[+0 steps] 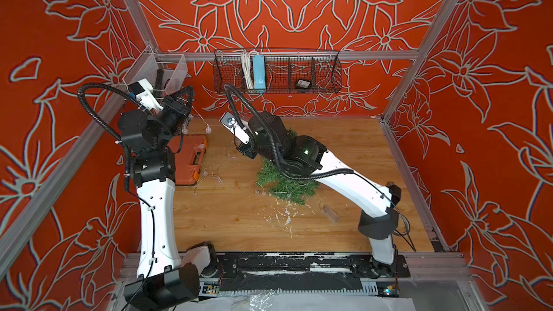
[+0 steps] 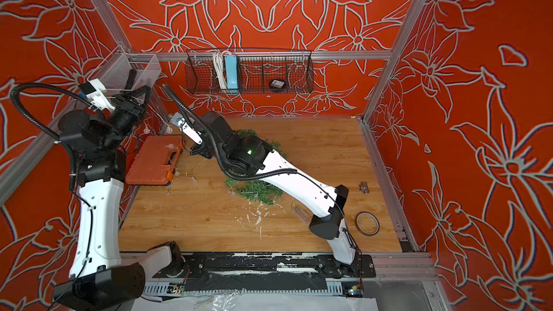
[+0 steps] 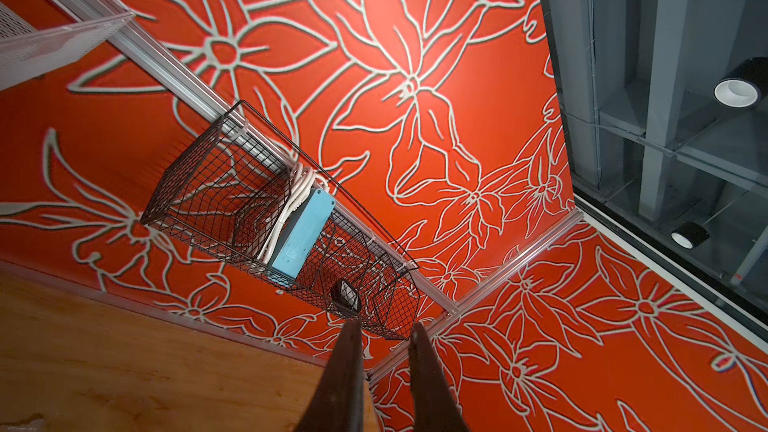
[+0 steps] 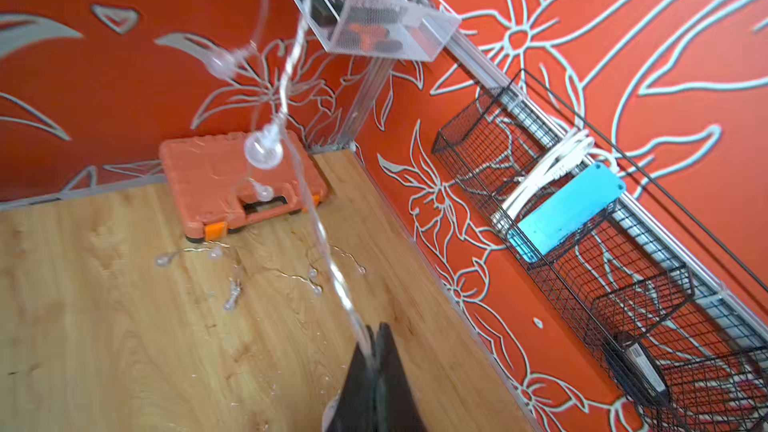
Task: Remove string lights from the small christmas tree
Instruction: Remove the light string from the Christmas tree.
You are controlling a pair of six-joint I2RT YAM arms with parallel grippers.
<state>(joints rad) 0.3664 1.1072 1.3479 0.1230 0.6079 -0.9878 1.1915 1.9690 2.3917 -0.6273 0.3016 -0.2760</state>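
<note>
Coppery string lights [image 4: 316, 222] look mostly off the small christmas tree [image 1: 287, 186]: loops lie on table [image 1: 344, 151] by orange case [image 4: 199, 176]. Right gripper [image 4: 376, 336] is pinched tight on a strand running up twd left gripper [image 3: 385, 324], whose jaws are nearly closed, grip unclear. Arm hides the tree's middle, so can't tell if wire's left there.

Bright, even light; soft shadows; warped edges

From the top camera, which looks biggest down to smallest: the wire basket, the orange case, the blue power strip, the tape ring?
1. wire basket
2. orange case
3. blue power strip and tape ring: these look about alike in a top view, so I won't rank them.
</note>
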